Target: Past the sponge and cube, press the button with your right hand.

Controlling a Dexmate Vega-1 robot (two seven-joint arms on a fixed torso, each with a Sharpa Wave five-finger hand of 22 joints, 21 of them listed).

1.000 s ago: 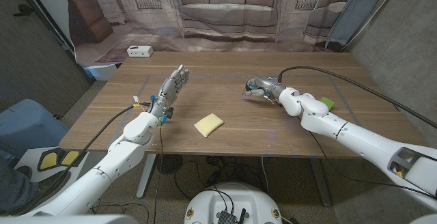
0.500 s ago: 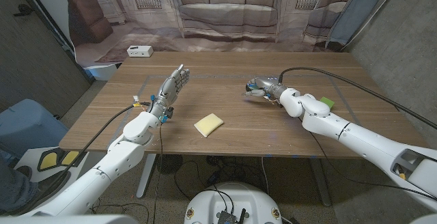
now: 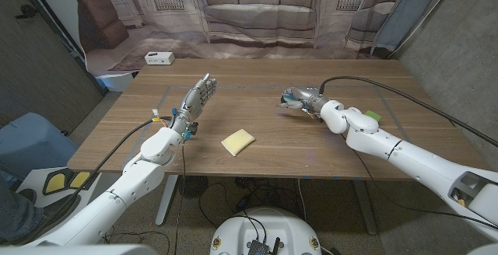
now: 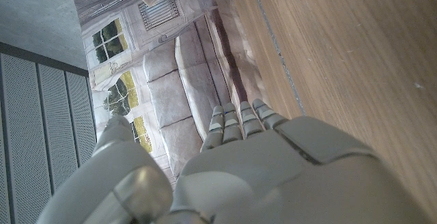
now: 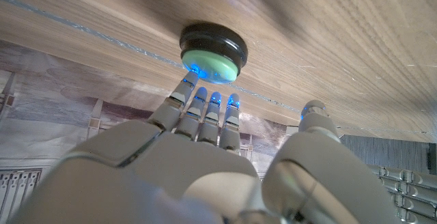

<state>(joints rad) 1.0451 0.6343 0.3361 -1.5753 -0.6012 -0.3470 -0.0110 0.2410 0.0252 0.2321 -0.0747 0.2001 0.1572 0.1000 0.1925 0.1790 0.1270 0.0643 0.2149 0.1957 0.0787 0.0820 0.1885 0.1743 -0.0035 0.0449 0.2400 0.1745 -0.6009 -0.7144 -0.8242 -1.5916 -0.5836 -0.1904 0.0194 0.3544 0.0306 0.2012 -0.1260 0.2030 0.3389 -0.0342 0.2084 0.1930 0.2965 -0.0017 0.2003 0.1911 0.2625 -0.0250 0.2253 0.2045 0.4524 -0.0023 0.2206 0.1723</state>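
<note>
The right hand [image 3: 298,99] reaches out over the wooden counter [image 3: 264,142] with its fingers [image 5: 205,108] stretched forward side by side and nothing held in them. In the right wrist view the fingertips sit at the edge of the button [image 5: 212,51], a black-rimmed disc with a pale green top, and glow blue against it; whether they actually touch the cap cannot be told. The yellow sponge [image 3: 237,141] lies nearer the robot than this hand, well off to its left side. A small green block [image 3: 373,117] rests beside the right forearm, behind the hand. The left hand [image 3: 198,97] is raised above the counter, well apart from the button, fingers [image 4: 239,118] straight and close together, gripping nothing.
</note>
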